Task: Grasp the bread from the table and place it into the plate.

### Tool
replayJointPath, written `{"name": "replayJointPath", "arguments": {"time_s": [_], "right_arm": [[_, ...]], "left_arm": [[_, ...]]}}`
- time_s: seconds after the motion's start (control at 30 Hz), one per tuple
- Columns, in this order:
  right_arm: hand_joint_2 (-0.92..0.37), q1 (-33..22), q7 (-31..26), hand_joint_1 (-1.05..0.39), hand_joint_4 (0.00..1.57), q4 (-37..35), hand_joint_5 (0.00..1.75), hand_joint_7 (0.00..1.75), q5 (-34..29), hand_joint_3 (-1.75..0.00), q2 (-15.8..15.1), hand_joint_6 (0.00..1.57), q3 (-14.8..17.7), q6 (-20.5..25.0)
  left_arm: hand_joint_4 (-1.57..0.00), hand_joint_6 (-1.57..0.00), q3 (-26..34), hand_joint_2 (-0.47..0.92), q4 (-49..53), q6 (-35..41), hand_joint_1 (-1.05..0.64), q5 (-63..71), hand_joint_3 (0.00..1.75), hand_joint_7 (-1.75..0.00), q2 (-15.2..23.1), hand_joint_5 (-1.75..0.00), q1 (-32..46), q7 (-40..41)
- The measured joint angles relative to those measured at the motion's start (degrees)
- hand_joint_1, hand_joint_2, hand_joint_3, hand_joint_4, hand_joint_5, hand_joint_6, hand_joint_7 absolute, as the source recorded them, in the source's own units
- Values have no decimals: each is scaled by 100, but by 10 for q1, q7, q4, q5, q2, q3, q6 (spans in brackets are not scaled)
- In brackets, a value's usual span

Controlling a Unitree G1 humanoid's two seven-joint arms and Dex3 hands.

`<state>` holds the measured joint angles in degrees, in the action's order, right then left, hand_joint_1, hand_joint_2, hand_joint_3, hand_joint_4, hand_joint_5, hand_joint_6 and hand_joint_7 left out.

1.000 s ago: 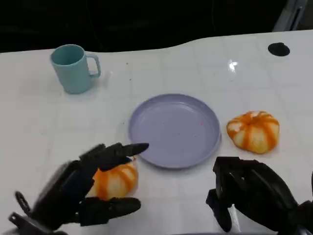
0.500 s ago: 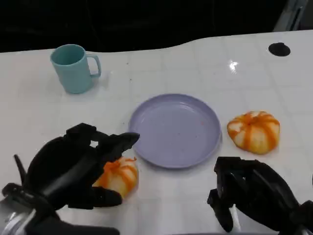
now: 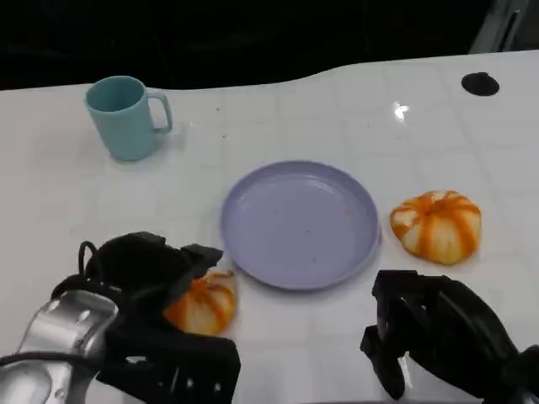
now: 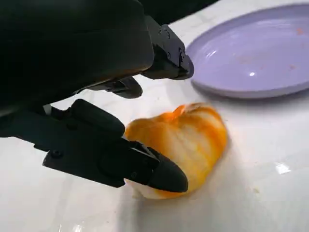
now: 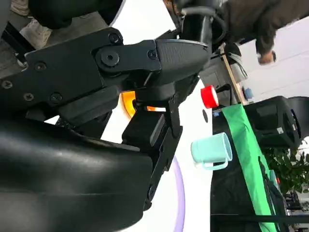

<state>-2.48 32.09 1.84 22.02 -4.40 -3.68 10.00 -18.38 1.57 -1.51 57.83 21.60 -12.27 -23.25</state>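
- Head view, nearest edge: the left hand (image 3: 147, 290) has swung in over the near bread (image 3: 202, 305) since a second ago, when its fingers were spread to either side of the roll; they now arch over it.
- Left wrist view: one finger lies against the near side of the bread and others reach over its top, so the hand is wide open around it, with no firm hold yet. The bread rests on the table (image 3: 278, 337), just short of the plate (image 3: 301, 225).
- The right hand (image 3: 434, 332) sits at the near right, fingers curled in with nothing in them, unmoved across the second.
- Middle: the purple plate holds nothing; a second bread (image 3: 436, 225) lies just beside its right rim, untouched.
- Far left: a teal mug (image 3: 125, 117) stands well apart.
- Judgement: the grasp, the lift and short carry forward to the plate remain.
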Motion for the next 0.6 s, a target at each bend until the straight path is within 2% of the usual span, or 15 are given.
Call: {"name": "replayJointPath", "arguments": {"time_s": [0.13,0.3,0.43,0.5,0.53,0.57,0.6], "right_arm": [[-92,0,0,-94,128,0,162,152,-1,-36,-1,111,-1,0],[-92,0,0,-93,128,1,162,153,0,-35,-1,111,-1,0],[-92,-1,2,-93,128,1,162,152,0,-35,-1,111,-1,0],[-92,-1,2,-93,127,2,162,152,0,-35,-1,111,0,1],[-92,-1,3,-93,127,4,161,152,1,-35,-1,111,0,1],[-92,-1,3,-94,127,5,161,152,1,-35,-1,111,0,1],[-92,-1,3,-94,128,6,161,152,1,-35,-1,111,0,1]], "left_arm": [[-31,-23,-21,90,69,1,-74,-9,0,0,-1,-17,-28,19],[-34,-25,-37,92,101,1,-73,-24,2,-1,-1,-16,-45,39],[-41,-32,-50,92,148,-6,-60,-35,6,-4,-1,-18,-52,74],[-54,-45,-51,92,166,-19,-48,-51,11,-8,0,-26,-55,96],[-59,-55,-51,92,176,-28,-44,-58,14,-10,0,-36,-56,106],[-72,-80,-51,92,185,-36,-35,-67,25,-16,2,-60,-58,118],[-77,-91,-50,92,196,-46,-31,-75,30,-18,2,-72,-61,134]]}}
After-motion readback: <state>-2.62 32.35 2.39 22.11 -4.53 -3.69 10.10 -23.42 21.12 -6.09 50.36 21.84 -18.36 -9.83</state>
